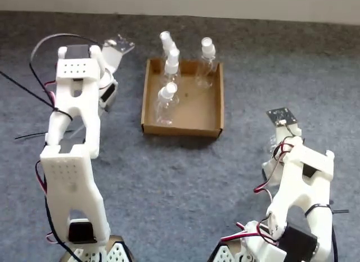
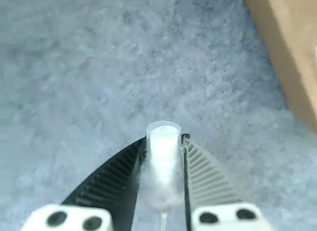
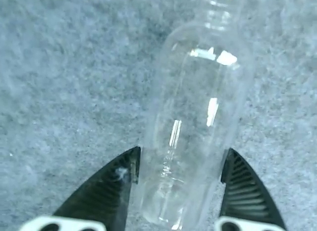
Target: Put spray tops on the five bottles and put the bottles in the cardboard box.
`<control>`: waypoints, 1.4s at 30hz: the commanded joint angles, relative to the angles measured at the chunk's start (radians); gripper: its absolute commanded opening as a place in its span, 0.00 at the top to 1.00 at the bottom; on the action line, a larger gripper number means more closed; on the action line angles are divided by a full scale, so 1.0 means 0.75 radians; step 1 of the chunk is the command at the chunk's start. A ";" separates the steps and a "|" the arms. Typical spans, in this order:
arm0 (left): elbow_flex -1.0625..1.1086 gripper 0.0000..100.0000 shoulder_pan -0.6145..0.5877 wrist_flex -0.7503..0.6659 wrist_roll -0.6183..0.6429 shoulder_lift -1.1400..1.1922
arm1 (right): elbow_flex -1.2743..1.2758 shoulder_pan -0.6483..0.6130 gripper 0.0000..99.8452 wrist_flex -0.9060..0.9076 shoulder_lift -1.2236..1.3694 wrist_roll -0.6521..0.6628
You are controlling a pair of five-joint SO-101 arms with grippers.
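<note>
Here, the left gripper [image 2: 164,139] is clamping a spray top [image 2: 163,156], and the right gripper [image 3: 182,152] is open around a clear bottle [image 3: 198,102]; capped bottles [image 1: 167,102] are standing in the cardboard box [image 1: 183,129], upper middle of the high view.

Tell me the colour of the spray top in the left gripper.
White spray top, seen best in the left wrist view.
</note>
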 commanded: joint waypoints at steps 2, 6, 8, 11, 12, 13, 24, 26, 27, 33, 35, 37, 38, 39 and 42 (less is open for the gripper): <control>-0.058 1.00 0.007 0.127 0.117 -0.234 | -0.099 0.019 0.80 0.089 -0.009 -0.018; -0.048 1.00 0.005 0.151 0.205 -0.390 | -0.150 0.019 0.79 0.140 -0.009 -0.020; -0.003 1.00 0.007 0.151 0.252 -0.484 | -0.177 0.019 0.76 0.169 -0.009 -0.023; 0.152 1.00 0.017 0.149 0.288 -0.643 | -0.216 0.019 0.71 0.195 -0.009 -0.020; 0.210 1.00 0.017 0.149 0.286 -0.701 | -0.222 0.019 0.70 0.204 -0.009 -0.018; 0.271 1.00 0.017 0.149 0.286 -0.756 | -0.222 0.019 0.70 0.208 -0.009 -0.018; 0.901 0.99 0.017 -0.117 0.286 -1.239 | -0.410 -0.146 0.70 0.247 0.046 -0.182; 0.971 0.99 0.017 -0.147 0.284 -1.284 | -0.492 -0.193 0.70 0.289 0.105 -0.205; 0.993 0.99 0.017 -0.153 0.282 -1.300 | -0.533 -0.204 0.70 0.302 0.140 -0.217; 1.016 0.99 0.009 -0.155 0.280 -1.333 | -0.729 -0.206 0.70 0.314 0.429 -0.248; 1.016 0.99 0.015 -0.155 0.280 -1.331 | -0.766 -0.204 0.70 0.316 0.512 -0.248; 1.020 0.99 0.015 -0.155 0.280 -1.331 | -0.778 -0.202 0.70 0.316 0.566 -0.248; 1.020 0.99 0.015 -0.155 0.280 -1.331 | -0.776 -0.199 0.70 0.314 0.582 -0.248; 1.018 0.99 0.015 -0.155 0.280 -1.331 | -0.778 -0.199 0.72 0.314 0.596 -0.243; 1.016 0.99 0.015 -0.155 0.280 -1.331 | -0.778 -0.204 0.78 0.306 0.619 -0.243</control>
